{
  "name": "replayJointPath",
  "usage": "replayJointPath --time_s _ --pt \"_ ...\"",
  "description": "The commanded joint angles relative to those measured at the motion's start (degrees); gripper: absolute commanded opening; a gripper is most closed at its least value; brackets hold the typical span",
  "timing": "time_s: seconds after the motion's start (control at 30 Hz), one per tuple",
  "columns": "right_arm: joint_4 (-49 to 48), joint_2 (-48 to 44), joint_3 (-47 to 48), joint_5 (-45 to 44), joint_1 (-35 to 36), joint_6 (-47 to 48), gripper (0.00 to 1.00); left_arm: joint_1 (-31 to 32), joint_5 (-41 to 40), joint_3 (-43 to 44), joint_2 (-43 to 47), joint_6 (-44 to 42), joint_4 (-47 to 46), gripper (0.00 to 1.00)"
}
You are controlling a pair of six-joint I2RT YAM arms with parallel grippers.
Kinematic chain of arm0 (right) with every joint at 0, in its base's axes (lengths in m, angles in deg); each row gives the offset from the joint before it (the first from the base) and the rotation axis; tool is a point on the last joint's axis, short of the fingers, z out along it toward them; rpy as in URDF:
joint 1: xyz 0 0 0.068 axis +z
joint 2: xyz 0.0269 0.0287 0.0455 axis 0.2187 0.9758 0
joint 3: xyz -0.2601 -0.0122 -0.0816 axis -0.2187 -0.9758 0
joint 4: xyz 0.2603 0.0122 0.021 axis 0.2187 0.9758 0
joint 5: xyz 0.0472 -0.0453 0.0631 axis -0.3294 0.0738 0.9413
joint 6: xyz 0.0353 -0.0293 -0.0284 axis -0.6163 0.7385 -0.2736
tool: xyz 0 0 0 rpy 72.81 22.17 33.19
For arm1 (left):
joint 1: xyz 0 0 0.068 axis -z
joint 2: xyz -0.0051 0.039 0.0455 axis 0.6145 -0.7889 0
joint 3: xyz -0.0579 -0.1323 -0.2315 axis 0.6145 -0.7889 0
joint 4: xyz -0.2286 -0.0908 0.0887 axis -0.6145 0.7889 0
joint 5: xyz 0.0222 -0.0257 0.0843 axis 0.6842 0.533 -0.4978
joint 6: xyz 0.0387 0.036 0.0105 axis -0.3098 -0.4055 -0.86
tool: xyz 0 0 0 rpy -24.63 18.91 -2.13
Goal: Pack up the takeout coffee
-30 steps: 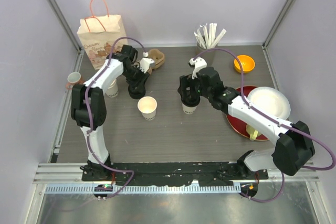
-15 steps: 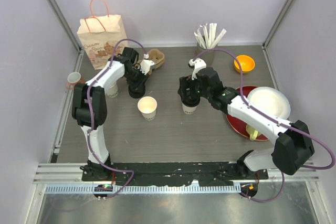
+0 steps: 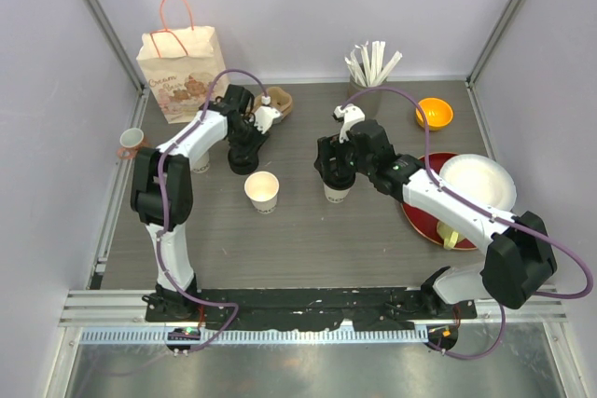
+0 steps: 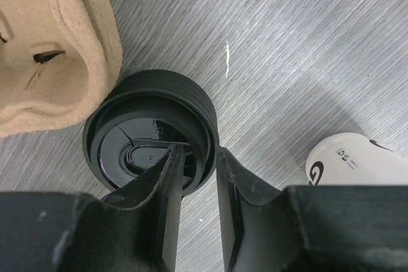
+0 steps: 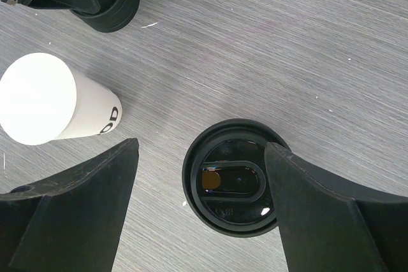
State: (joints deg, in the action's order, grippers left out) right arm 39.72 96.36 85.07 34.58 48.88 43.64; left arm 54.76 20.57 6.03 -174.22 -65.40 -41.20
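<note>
The takeout coffee is a cream paper cup with a black lid, standing mid-table. My right gripper hangs over it, open, one finger on each side of the lid; the right finger overlaps the lid's edge. My left gripper is down on a stack of black lids near the back left. One finger sits inside the top lid's rim, the other outside, and the jaws are closing on that rim. In the top view this gripper covers most of the lid stack.
An open cream cup stands between the arms. A cardboard cup carrier and paper bag are at the back left, a pink mug at the left edge. Stirrer holder, orange bowl and red tray with white plate lie right.
The left gripper's jaws have narrowed onto the lid's rim and the left wrist has shifted slightly toward the carrier. The right arm has hardly moved.
</note>
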Motion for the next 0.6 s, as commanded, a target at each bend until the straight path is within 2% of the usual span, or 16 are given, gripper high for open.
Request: replayJointPath --time_s 0.0,0.17,0.4,0.57 --pt "-2.3 -0.5 1.5 0.5 0.0 -0.9 0.85 0.0 -1.2 -0.7 1.3 -0.8 -2.4 0.31" --pt "-2.6 -0.8 1.2 0.5 -0.1 -1.2 0.85 0.3 -2.8 -0.8 1.2 -1.4 -2.4 0.25" --pt "-2.6 -1.7 0.8 0.6 -0.1 -1.3 0.85 0.3 -1.4 1.4 1.7 -0.9 1.6 0.0" --pt "-2.6 -2.5 0.3 0.6 -0.1 -1.4 0.85 0.3 -1.0 4.7 2.1 1.5 6.4 0.0"
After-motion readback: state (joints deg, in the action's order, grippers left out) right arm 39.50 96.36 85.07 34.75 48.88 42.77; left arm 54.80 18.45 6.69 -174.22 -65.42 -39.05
